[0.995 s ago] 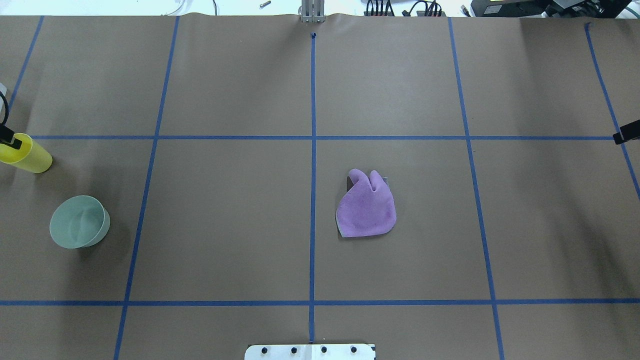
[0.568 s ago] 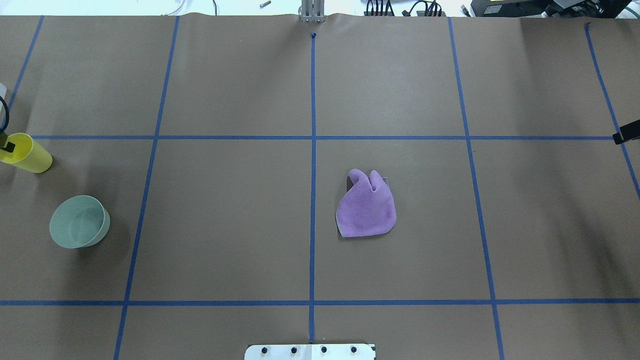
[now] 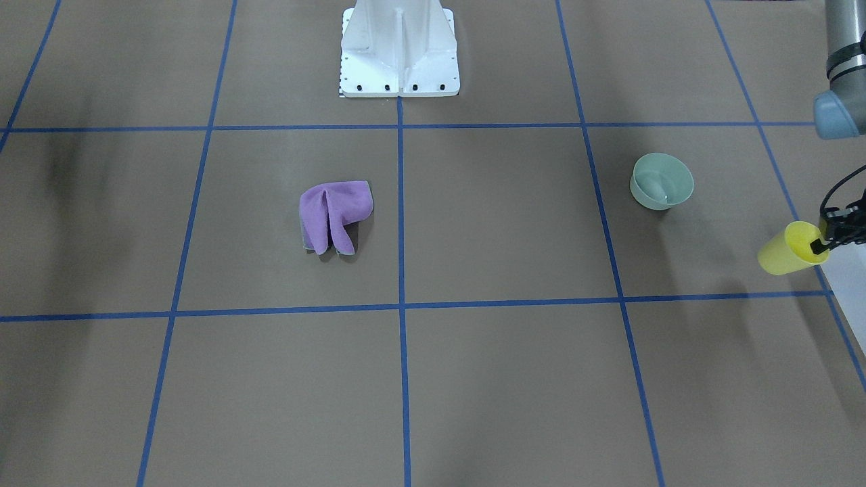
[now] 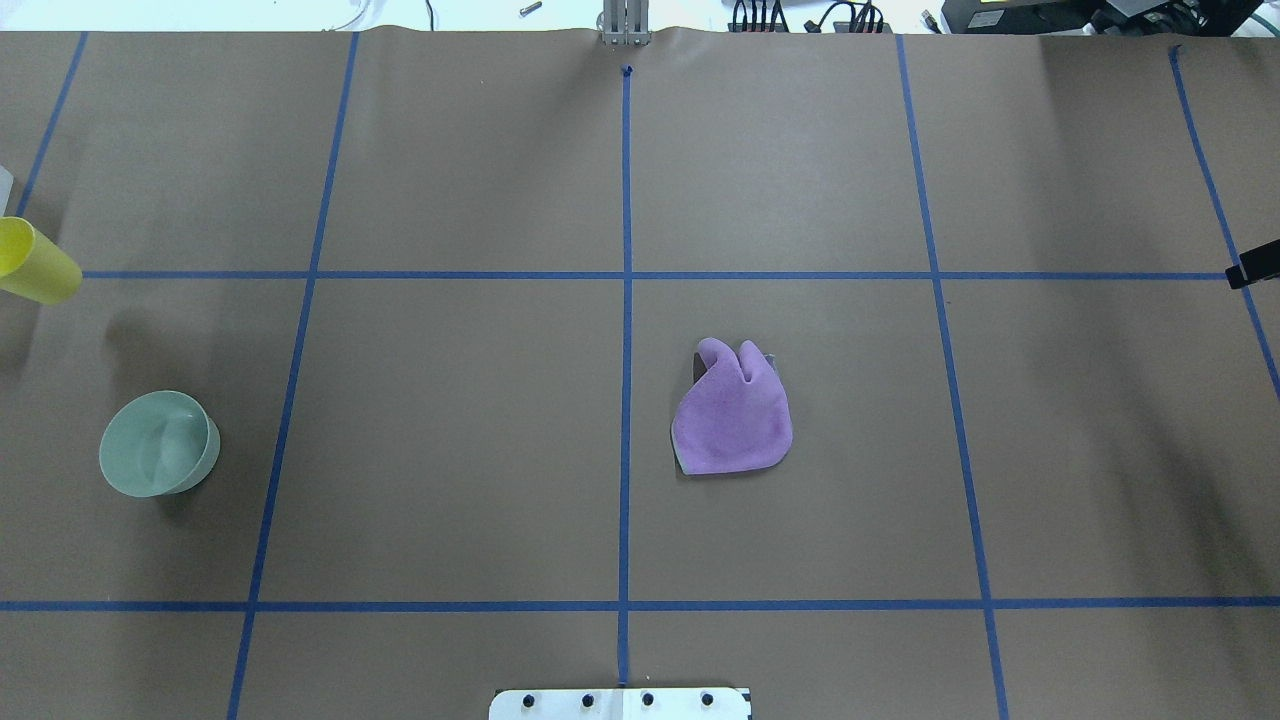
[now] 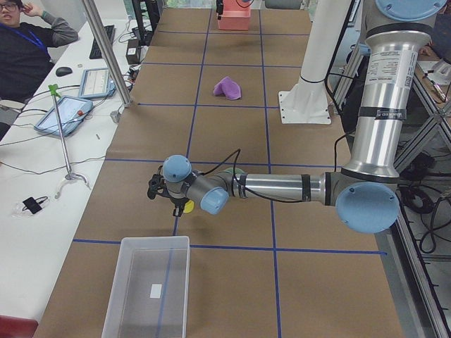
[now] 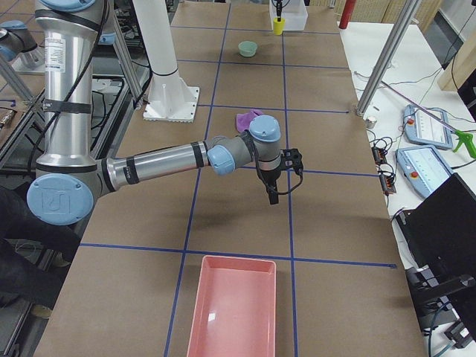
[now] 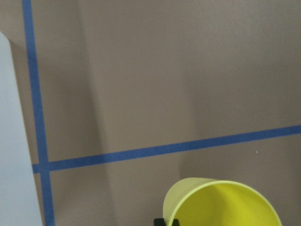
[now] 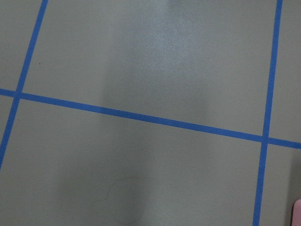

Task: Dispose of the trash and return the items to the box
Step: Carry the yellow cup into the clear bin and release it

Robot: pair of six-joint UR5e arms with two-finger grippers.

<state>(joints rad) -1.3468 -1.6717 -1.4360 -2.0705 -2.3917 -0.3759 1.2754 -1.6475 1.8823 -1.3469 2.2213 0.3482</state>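
My left gripper (image 3: 820, 245) is shut on the rim of a yellow cup (image 3: 785, 249) and holds it tilted above the table's left end. The cup also shows in the overhead view (image 4: 35, 262) and the left wrist view (image 7: 221, 202). The frosted white box (image 5: 148, 285) stands just beyond it; its edge shows in the left wrist view (image 7: 11, 141). A purple cloth (image 4: 732, 415) lies crumpled right of centre. My right gripper (image 6: 272, 195) hangs over bare paper at the right end; I cannot tell whether it is open or shut.
A pale green bowl (image 4: 158, 443) stands upright on the left, near the cup. A pink tray (image 6: 234, 312) sits at the table's right end. The white robot base (image 3: 399, 51) is at the middle of the robot's edge. A person (image 5: 28, 53) sits beside the table.
The yellow cup has moved farther away and to the left edge of the overhead view, and the left gripper's fingers have left that view. The cloth and bowl have not moved.
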